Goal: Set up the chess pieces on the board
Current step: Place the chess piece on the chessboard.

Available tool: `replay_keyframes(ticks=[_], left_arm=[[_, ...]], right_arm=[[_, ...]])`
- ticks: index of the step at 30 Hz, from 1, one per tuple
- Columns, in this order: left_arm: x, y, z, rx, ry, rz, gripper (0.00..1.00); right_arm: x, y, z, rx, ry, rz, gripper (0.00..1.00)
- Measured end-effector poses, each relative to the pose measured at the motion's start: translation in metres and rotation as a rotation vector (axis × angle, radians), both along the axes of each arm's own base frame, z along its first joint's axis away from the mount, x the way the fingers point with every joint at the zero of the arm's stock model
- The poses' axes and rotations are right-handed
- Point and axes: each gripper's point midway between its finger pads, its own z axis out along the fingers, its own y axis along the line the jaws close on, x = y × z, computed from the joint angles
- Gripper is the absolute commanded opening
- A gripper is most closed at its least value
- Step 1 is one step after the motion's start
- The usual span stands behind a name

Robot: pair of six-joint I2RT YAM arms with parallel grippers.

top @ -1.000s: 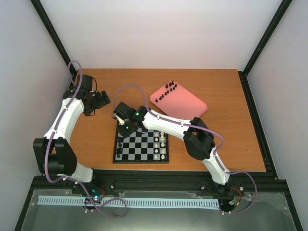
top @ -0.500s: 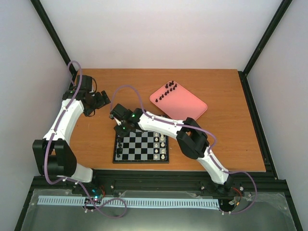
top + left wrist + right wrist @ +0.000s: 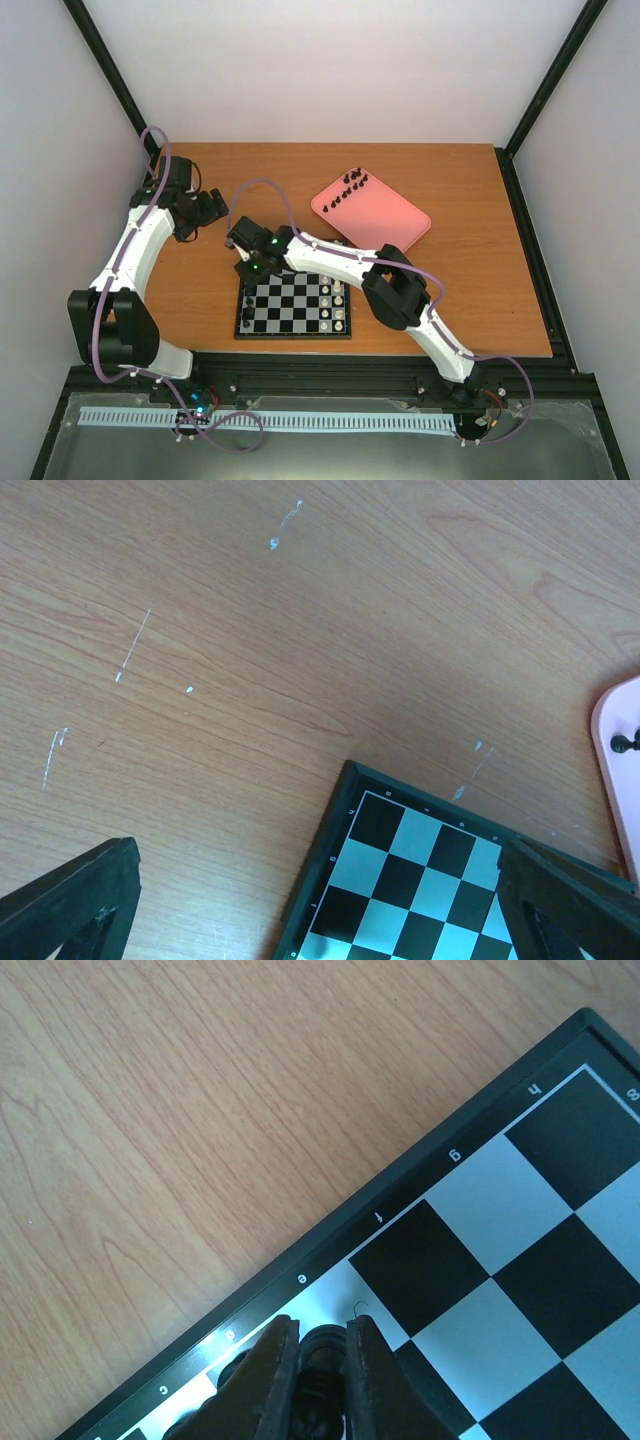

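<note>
The board point(image 3: 292, 331) lies at the table's near middle, with cream pieces point(image 3: 338, 298) on its right columns and a few black chess pieces point(image 3: 247, 296) along its left edge. My right gripper point(image 3: 243, 264) hovers over the middle of the board's left edge. In the right wrist view the gripper point(image 3: 322, 1332) is shut on a black chess piece point(image 3: 323, 1352), just above a light square by the board's border point(image 3: 300, 1260). Another black piece point(image 3: 230, 1366) stands just left of the fingers. My left gripper point(image 3: 214, 207) is open over bare table, left of and beyond the board point(image 3: 400, 870).
A pink tray point(image 3: 385, 218) lies at the back right with several black pieces point(image 3: 350, 184) along its far left edge. Its rim point(image 3: 606, 730) and one black piece point(image 3: 624, 744) show in the left wrist view. The right arm stretches across the board's far side.
The right arm has swung a little to the left, carrying its gripper toward the middle of the board's left edge. The left arm has not moved.
</note>
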Motion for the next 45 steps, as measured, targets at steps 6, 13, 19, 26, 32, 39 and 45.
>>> replay_keyframes(ticks=[6,13,19,26,32,39,45], left_arm=[[0.0,0.0,0.0,0.003,0.0,-0.007,0.99],[0.0,0.0,0.0,0.006,0.0,-0.01,0.99],[0.0,0.0,0.0,0.006,-0.001,-0.011,0.99],[0.0,-0.001,0.0,-0.001,0.0,-0.015,0.99],[-0.001,-0.001,-0.001,-0.001,0.003,-0.015,0.99],[-0.002,-0.001,-0.004,0.0,0.011,-0.015,0.99],[-0.002,-0.001,-0.004,-0.001,0.011,-0.016,0.99]], right_arm=[[0.001,0.002,-0.011,-0.014,0.008,0.0,0.04],[0.002,0.003,-0.012,-0.011,0.01,-0.001,0.04],[0.002,0.003,-0.012,-0.01,0.013,0.001,0.05],[0.002,0.002,-0.013,-0.012,0.014,0.0,0.08],[0.005,0.001,-0.013,-0.011,0.016,-0.005,0.16],[0.005,0.0,-0.014,-0.009,0.025,-0.005,0.2],[0.004,0.0,-0.02,-0.015,0.034,-0.002,0.21]])
